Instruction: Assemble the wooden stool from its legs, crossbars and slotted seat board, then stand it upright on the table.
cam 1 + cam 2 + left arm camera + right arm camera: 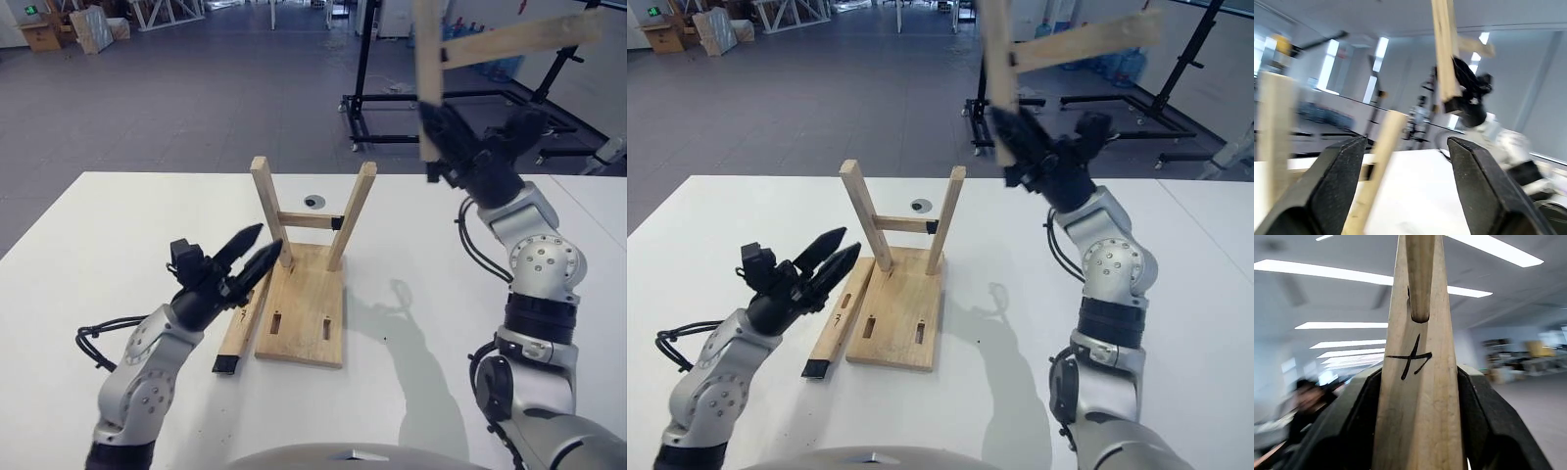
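The slotted seat board (304,308) lies flat on the white table (118,235). Two legs joined by a crossbar (312,220) stand in its far end, leaning slightly outward. A loose wooden piece (238,328) with a black end lies along the board's left edge. My left gripper (257,253) is open, hovering just left of the near standing leg. My right gripper (451,147) is raised high at the right, shut on a second leg assembly (429,69), whose crossbar points right. In the right wrist view the held leg (1418,362) sits between the fingers.
A round hole (313,202) is set in the table behind the standing legs. Black metal stands (364,108) are on the floor beyond the table's far edge. Bare table surface stretches to the right of the seat board.
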Action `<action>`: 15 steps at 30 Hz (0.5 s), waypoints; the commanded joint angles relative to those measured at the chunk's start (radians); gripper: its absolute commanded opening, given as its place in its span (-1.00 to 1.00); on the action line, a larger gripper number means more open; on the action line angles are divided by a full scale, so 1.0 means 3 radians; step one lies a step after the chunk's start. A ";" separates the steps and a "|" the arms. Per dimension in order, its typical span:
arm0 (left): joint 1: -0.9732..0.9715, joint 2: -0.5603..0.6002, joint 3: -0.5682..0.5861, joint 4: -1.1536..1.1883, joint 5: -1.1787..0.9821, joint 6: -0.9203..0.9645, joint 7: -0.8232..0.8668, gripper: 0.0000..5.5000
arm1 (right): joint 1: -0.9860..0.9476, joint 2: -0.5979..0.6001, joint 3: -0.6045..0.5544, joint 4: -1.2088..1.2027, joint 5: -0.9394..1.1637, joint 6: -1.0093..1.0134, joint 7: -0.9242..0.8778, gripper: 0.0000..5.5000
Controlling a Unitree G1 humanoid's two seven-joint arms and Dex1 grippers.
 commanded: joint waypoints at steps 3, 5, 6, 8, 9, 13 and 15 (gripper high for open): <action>-0.0070 0.0087 0.0049 -0.0237 -0.0564 0.0366 -0.0066 0.09 | 0.0543 0.0010 0.0870 -0.0273 -0.0291 0.0085 0.0419 -0.25; -0.0111 0.0054 0.0044 -0.0195 -0.0588 0.0403 -0.0038 0.09 | 0.0661 -0.0044 0.1117 -0.0220 -0.0449 0.0029 0.0643 -0.25; -0.0142 0.0026 0.0033 -0.0169 -0.0574 0.0405 -0.0021 0.09 | 0.0696 -0.0080 0.1183 -0.0204 -0.0468 0.0040 0.0746 -0.25; -0.0207 -0.0032 0.0019 -0.0096 -0.0482 0.0376 0.0030 0.09 | 0.0718 -0.0135 0.1224 -0.0170 -0.0421 0.0121 0.0914 -0.25; -0.0234 -0.0068 0.0025 -0.0049 -0.0446 0.0352 0.0056 0.09 | 0.0711 -0.0153 0.1240 -0.0144 -0.0398 0.0159 0.0980 -0.25; -0.0250 -0.0165 0.0048 0.0041 -0.0329 0.0296 0.0094 0.09 | 0.0745 -0.0109 0.1363 -0.0123 -0.0425 0.0222 0.1049 -0.25; -0.0230 -0.0201 0.0059 0.0054 -0.0296 0.0276 0.0071 0.09 | 0.0791 -0.0086 0.1417 -0.0176 -0.0423 0.0250 0.1026 -0.25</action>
